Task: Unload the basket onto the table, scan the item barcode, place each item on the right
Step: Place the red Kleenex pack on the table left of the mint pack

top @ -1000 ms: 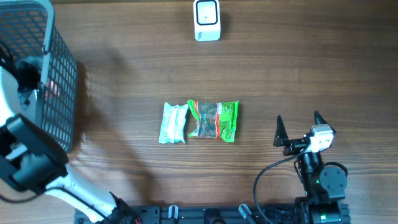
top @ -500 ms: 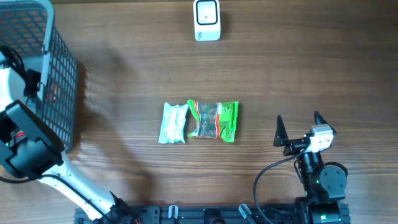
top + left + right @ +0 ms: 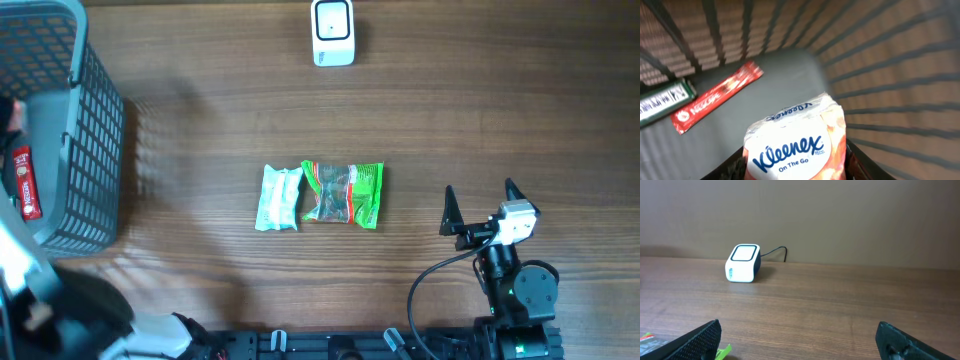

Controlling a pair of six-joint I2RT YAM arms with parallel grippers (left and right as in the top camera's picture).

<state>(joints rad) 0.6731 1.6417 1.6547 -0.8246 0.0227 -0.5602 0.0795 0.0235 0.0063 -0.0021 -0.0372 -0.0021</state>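
Observation:
In the left wrist view my left gripper [image 3: 797,169] is shut on a Kleenex tissue pack [image 3: 795,145], white and orange with the blue logo facing the camera. It hangs above the grey floor of the wire basket [image 3: 790,75]. In the overhead view the left arm [image 3: 60,310] is only a blur at the bottom left. The white barcode scanner [image 3: 332,32] stands at the table's far edge and also shows as the scanner [image 3: 743,262] in the right wrist view. My right gripper [image 3: 480,200] rests open and empty at the lower right.
The grey basket [image 3: 95,120] fills the left side. In it lie a red bar [image 3: 717,95] and a dark green bar [image 3: 662,102]. Mid-table lie a white-green pack [image 3: 278,197] and a green packet [image 3: 343,192].
My left gripper has shut on the tissue pack inside the basket. The left arm has lifted up, uncovering the red bar. The right arm is still.

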